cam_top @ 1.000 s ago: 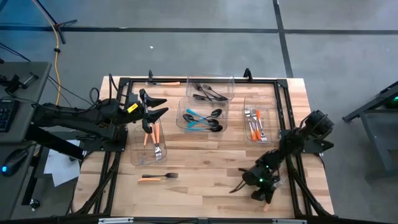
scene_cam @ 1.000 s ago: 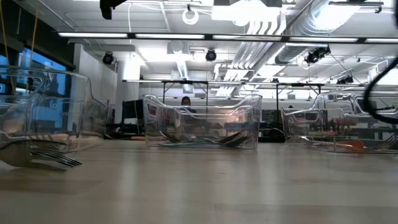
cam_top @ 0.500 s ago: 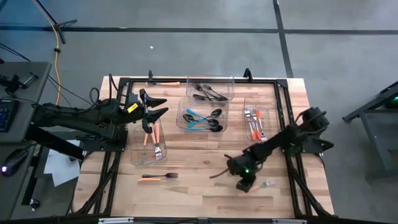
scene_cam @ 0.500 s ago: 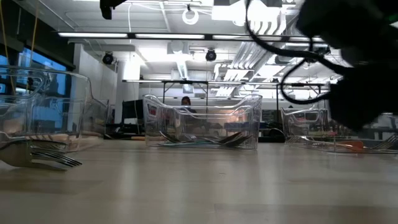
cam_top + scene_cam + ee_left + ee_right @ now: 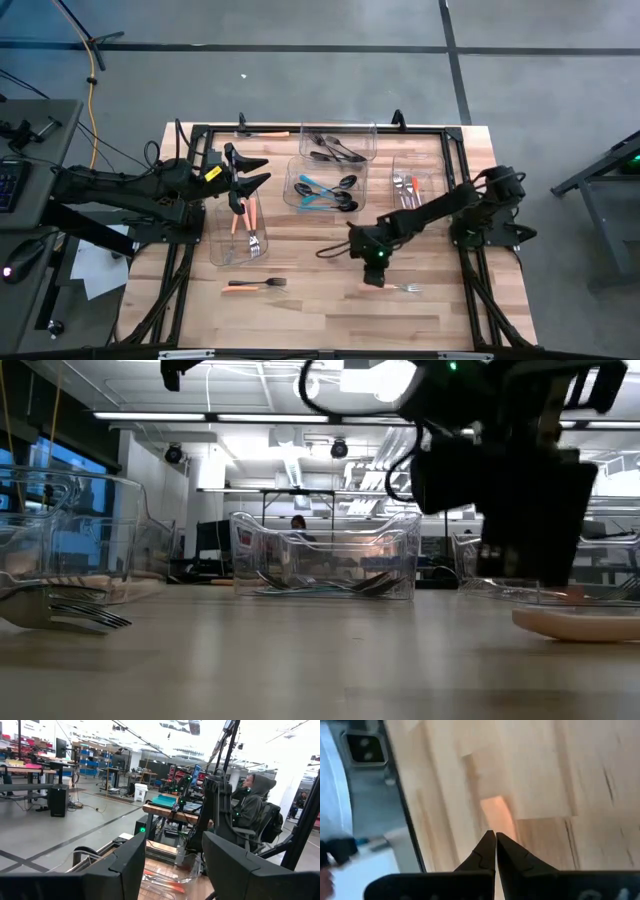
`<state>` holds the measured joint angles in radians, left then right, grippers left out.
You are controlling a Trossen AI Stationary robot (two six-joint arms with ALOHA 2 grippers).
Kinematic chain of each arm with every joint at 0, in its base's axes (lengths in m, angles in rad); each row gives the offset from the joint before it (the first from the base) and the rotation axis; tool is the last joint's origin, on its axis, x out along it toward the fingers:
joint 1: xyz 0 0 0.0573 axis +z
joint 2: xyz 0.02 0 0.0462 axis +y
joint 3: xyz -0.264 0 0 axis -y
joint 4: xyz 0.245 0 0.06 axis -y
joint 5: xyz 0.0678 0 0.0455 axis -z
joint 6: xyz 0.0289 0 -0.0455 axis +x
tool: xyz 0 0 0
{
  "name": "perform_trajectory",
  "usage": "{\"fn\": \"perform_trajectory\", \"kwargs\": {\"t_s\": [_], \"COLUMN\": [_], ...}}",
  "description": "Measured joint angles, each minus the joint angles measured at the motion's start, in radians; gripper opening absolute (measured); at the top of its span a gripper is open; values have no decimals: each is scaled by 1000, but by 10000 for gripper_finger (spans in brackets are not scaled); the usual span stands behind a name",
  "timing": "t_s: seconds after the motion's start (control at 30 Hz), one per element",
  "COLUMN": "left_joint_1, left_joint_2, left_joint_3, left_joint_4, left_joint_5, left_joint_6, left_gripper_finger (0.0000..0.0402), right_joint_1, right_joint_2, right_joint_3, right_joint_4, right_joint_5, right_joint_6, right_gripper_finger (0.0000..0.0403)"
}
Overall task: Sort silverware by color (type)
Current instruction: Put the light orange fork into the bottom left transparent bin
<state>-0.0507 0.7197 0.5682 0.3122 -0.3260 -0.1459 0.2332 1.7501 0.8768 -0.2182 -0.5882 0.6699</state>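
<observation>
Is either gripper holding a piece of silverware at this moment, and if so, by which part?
Yes. The right gripper is shut on the orange handle of a fork, over bare table. The left gripper hangs open and empty.

most of the silverware point(image 5: 324, 185) sits sorted in clear bins, a pair of forks and another orange-handled piece lying loose on the wood, and one fork in the right gripper.

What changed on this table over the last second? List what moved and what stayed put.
The right arm swung from the table's near right corner toward the middle; its shut right gripper carried a fork along by the handle, turning it. The left gripper stayed open above the left bin. The loose silverware and the binned cutlery did not move.
</observation>
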Motion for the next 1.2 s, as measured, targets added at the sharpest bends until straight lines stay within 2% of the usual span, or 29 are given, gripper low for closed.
{"fn": "perform_trajectory", "kwargs": {"t_s": [0.13, 0.3, 0.4, 0.63, 0.73, 0.87, 1.03, 1.2], "left_joint_1": [0, 0, 0, 0, 0, 0, 0, 0], "left_joint_2": [0, 0, 0, 0, 0, 0, 0, 0], "left_joint_3": [1, 1, 1, 1, 1, 1, 1, 1], "left_joint_4": [1, 4, 6, 10, 10, 10, 11, 11], "left_joint_5": [0, 0, 0, -23, -32, -34, -53, -53], "left_joint_6": [0, 0, 0, 0, 0, 0, -1, -10], "left_gripper_finger": [186, 186, 186, 186, 186, 186, 186, 186], "right_joint_1": [-4, 12, 42, 134, 168, 207, 263, 285], "right_joint_2": [-39, -132, -186, -252, -252, -252, -252, -252], "right_joint_3": [94, 204, 206, 154, 154, 154, 154, 154], "right_joint_4": [-157, -400, -486, -519, -511, -511, -522, -522], "right_joint_5": [8, 141, 208, 312, 328, 356, 500, 532], "right_joint_6": [-192, -386, -397, -281, -272, -239, -188, -179], "right_gripper_finger": [0, 0, 0, 11, 40, 107, 195, 233]}}
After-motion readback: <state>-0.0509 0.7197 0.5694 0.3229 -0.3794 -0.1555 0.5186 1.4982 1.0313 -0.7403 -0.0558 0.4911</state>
